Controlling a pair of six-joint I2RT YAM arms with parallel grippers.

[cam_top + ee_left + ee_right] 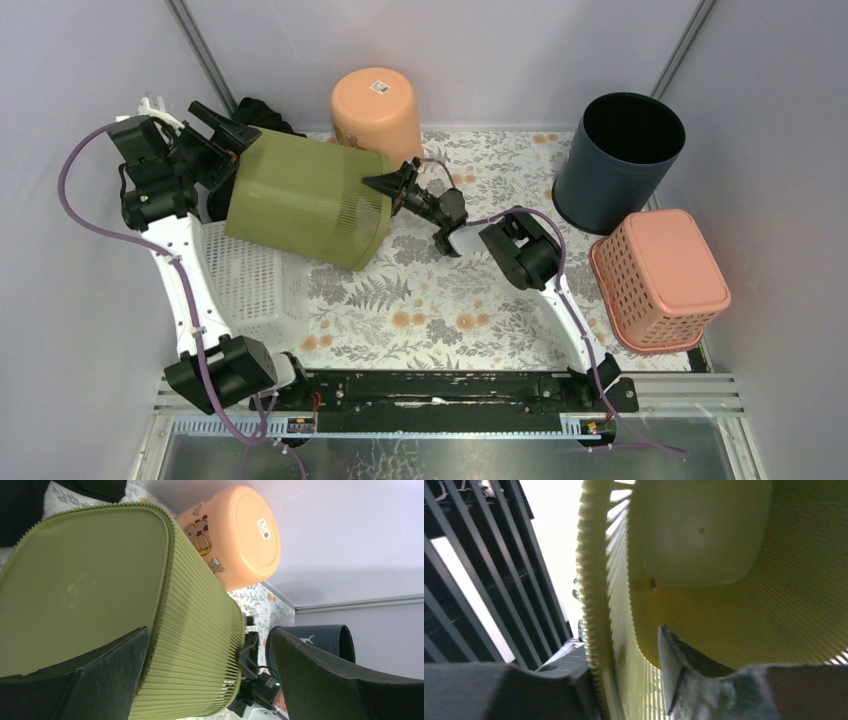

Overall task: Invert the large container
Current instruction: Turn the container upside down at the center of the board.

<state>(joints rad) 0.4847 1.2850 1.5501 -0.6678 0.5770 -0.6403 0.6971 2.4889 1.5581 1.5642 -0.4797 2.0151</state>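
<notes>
Right gripper (388, 186): jaws parted astride rim of olive-green ribbed plastic container (300, 200), apparently loose. Left gripper (222, 143): jaws wide apart at its base. Container tilted on side, far left of floral table (430, 300), overlapping white mesh basket (250, 285).

The green container (300, 195) covers the far part of the white basket (250, 282) and most of a black thing (262, 112) beyond it. The label (380, 87) on the orange bin (375, 122) is too small to read.
</notes>
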